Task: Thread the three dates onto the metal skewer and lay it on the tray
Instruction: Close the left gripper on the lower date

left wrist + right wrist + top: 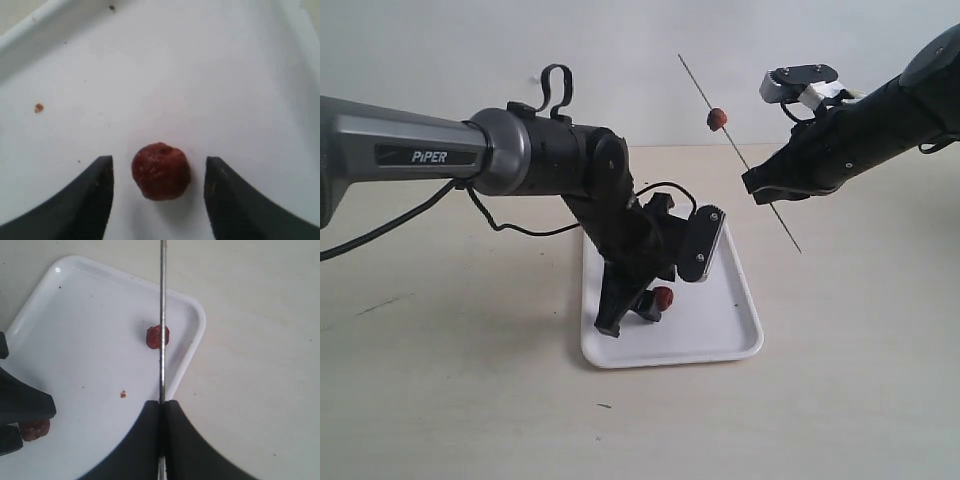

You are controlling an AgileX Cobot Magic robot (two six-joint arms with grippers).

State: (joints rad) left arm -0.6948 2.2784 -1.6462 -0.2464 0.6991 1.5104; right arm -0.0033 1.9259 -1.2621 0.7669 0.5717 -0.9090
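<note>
Outside view: my right gripper [760, 190] is pinching the thin grey metal skewer [740, 155], held up and tilted; one small wrinkled red-brown date [717, 119] sits threaded on it
Left wrist view: my left gripper [159, 167] is spread wide, one finger each side of a second date [161, 171] lying on the flat white tray [200, 75], touching neither
Right wrist view: the fingers [145, 440] are pressed together on the skewer
Feel: I think the second date is light and soft; it may roll or squash; I would squeeze gently at its round middle
</note>
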